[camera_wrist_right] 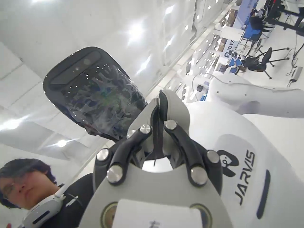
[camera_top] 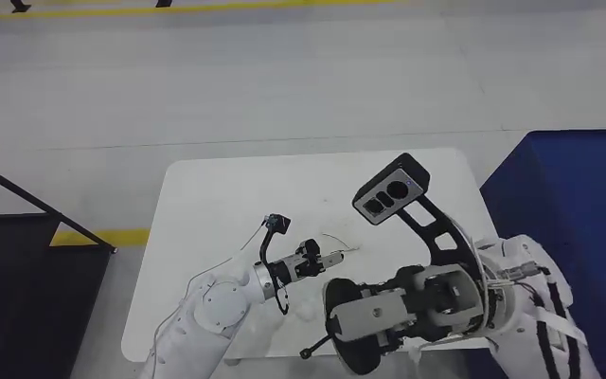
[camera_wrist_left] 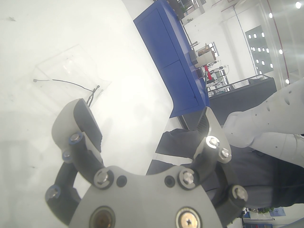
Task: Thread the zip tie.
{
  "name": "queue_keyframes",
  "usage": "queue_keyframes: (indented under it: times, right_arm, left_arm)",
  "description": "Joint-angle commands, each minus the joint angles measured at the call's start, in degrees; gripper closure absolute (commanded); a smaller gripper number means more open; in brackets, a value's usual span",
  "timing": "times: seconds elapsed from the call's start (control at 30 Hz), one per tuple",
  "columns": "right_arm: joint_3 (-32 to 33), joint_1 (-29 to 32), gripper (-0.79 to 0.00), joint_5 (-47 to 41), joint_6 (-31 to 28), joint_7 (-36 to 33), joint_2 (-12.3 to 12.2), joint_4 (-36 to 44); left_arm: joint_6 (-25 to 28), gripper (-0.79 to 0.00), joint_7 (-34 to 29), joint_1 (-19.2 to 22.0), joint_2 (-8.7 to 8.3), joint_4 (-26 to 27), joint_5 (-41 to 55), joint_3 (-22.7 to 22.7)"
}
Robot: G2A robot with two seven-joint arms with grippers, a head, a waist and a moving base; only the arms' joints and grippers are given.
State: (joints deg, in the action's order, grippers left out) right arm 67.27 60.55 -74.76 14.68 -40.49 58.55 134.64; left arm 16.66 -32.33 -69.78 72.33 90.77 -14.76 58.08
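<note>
L gripper (camera_wrist_left: 143, 107) is released, jaws spread wide. It hangs well above the table (camera_wrist_left: 42, 5) w/ one finger (camera_wrist_left: 85, 117) above and short of the near end of the zip tie (camera_wrist_left: 68, 83). That wide spread prob. lets you straddle the thin strap w/o nudging it.

The tie lies flat on a clear plastic sheet (camera_wrist_left: 71, 60). Its small head end points away from the gripper; the kinked tail end is nearest it. The sheet looks slick, so I'd expect the tie to skate if you push it sideways.

R gripper (camera_wrist_right: 160, 103) is clenched and aimed up at the ceiling, away from the table, maybe holding another zip tie, maybe not. A thin dark line runs down the seam between its fingers. Can't tell if that's a strap or just the gap.

Judging by the layout, threading isn't started: the tail isn't in the head. Next you'd need a pinch on the tail end, close to the tip, coming in low & square.
</note>
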Motion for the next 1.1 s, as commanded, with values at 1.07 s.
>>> queue_keyframes:
  times: [1.07]
  right_arm:
    - [5.3,-7.7,0.000,71.9,-50.0,5.1,2.6,0.0]
  left_arm:
    - [0.0,-0.785,0.0,0.0,0.00,0.0,0.0,0.0]
